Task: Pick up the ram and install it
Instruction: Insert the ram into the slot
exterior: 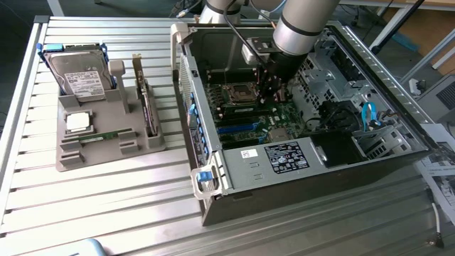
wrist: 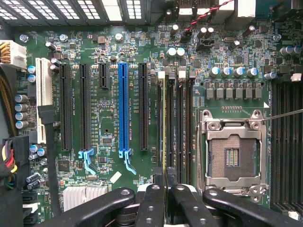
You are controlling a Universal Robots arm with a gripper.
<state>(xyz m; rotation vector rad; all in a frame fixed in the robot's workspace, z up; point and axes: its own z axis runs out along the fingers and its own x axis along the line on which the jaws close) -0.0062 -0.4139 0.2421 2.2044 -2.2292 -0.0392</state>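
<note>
Clamping on the ram [wrist: 164,123], my fingers [wrist: 152,201] are sitting almost together, with only the thin board between them. I am seeing it edge-on, as a narrow pale line running away from my gripper [wrist: 164,178] along the bank of black memory slots [wrist: 180,118]. It is lining up with the slot at the edge of that bank nearest the blue slot [wrist: 123,109]. I cannot tell whether it is seated in the slot or only held just above it. On the far side of the bank, the silver processor socket [wrist: 234,156] is sitting just beside the slots. All of this is lying on the green motherboard [wrist: 104,52].

In the exterior view, my grey arm [exterior: 302,21] is slanting down into the open computer case [exterior: 284,160]. The case is lying on its side on the slatted metal table [exterior: 106,202]. My wrist is hanging over the board near the socket.

Well apart from me, toward the exterior view's left of the case, a grey tray [exterior: 106,154] is resting on the table. It is carrying a hard drive [exterior: 78,74] and a square silver processor chip [exterior: 78,121]. An expansion card [exterior: 146,106] is standing on edge in it, and another narrow green stick [exterior: 99,137] is lying flat.
</note>
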